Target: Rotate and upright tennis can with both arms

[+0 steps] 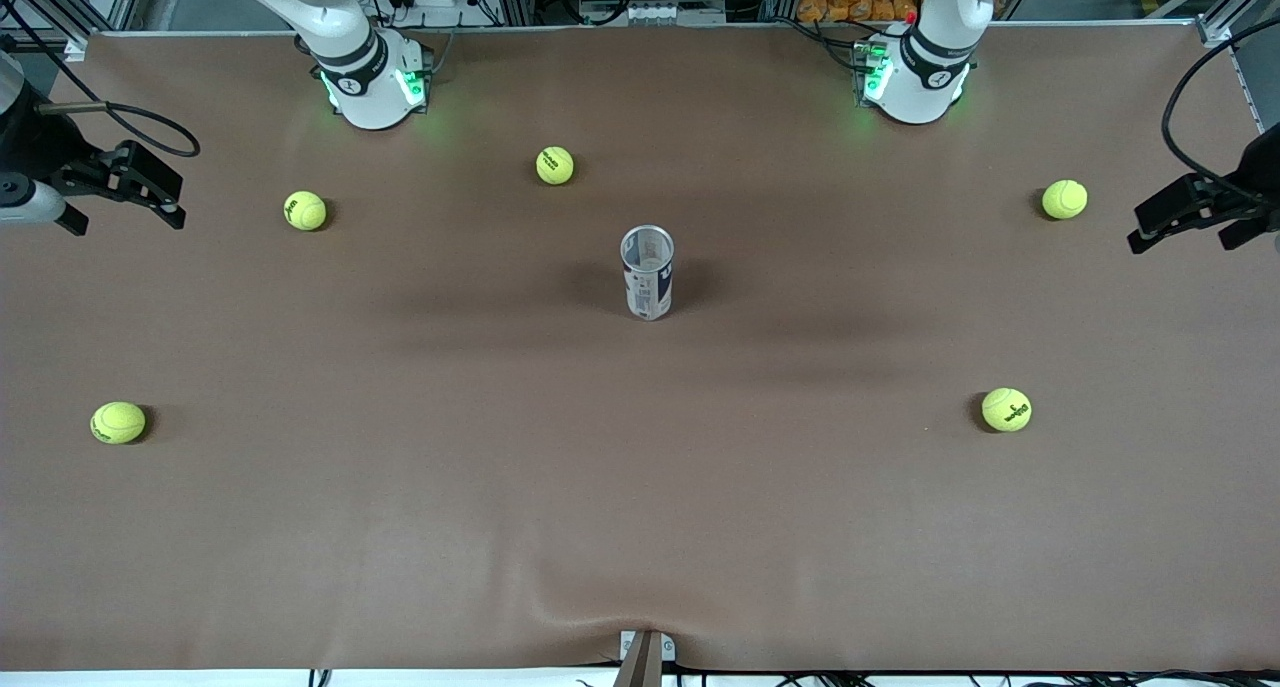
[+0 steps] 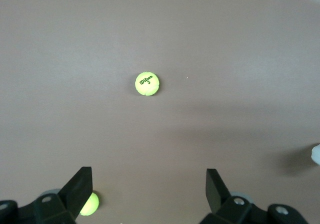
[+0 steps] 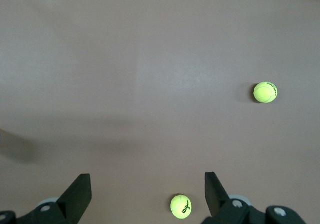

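Observation:
The tennis can stands upright in the middle of the brown table, its open silver-rimmed mouth facing up and its white and dark blue label showing. Neither gripper is near it. My right gripper hangs open and empty over the right arm's end of the table. In the right wrist view the right gripper has only bare table and a ball between its black fingers. My left gripper hangs open and empty over the left arm's end. In the left wrist view a sliver of the can shows at the edge, away from the left gripper.
Several yellow-green tennis balls lie scattered around the can: one toward the bases, others at the right arm's end, and others at the left arm's end. Both arms are drawn back from the middle.

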You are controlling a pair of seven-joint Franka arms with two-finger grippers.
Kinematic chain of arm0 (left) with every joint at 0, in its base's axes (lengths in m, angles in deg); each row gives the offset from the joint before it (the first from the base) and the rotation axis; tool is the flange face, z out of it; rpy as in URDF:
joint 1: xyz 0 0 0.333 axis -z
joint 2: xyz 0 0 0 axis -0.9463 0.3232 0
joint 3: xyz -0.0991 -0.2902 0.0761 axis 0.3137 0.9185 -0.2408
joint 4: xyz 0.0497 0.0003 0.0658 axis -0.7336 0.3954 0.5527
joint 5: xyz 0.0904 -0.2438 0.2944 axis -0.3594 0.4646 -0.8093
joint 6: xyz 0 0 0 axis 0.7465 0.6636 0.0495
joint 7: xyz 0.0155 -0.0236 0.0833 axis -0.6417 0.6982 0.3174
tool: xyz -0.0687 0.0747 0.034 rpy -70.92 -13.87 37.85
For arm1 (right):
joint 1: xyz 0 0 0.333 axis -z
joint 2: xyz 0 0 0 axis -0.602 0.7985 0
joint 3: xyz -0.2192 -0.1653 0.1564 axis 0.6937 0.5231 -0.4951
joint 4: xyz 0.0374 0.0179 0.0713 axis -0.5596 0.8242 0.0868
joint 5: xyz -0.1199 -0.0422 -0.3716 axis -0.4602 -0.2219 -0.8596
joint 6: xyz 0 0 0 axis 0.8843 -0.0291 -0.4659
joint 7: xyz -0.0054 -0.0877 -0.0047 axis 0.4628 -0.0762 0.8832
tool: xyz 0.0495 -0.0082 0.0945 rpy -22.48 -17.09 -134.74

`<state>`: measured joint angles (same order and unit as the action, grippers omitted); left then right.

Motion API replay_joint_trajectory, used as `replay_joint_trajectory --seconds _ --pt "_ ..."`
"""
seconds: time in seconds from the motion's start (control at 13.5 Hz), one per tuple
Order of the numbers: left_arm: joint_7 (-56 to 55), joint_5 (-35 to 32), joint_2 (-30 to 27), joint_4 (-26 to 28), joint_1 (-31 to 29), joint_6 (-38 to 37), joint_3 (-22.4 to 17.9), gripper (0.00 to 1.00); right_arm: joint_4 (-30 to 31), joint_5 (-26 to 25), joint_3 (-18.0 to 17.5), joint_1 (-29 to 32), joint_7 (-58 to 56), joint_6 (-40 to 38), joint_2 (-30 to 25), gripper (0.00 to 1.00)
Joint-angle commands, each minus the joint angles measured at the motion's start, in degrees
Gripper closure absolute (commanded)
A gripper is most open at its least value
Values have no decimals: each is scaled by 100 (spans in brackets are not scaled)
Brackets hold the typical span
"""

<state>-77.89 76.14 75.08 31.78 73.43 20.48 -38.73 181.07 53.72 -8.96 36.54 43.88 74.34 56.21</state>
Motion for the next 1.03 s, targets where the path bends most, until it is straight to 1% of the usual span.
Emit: replay_joint_trajectory --seconds 0.0,0.3,0.44,0.52,0.96 --pt "148 -20 -33 -40 62 -155 -73 0 4 113 -29 39 30 4 -28 0" --pt "35 -37 -42 -58 158 -208 -74 0 -5 104 -29 39 30 13 -28 0" --pt "-429 -55 -173 -49 158 -488 -12 0 -5 104 -29 39 30 4 -28 0" --pt "-536 -73 -182 -58 158 -498 23 0 -5 104 -29 39 30 -5 -37 0" --pt "-502 -73 -95 -40 158 -489 6 0 -5 113 -29 39 -14 -84 -89 0"
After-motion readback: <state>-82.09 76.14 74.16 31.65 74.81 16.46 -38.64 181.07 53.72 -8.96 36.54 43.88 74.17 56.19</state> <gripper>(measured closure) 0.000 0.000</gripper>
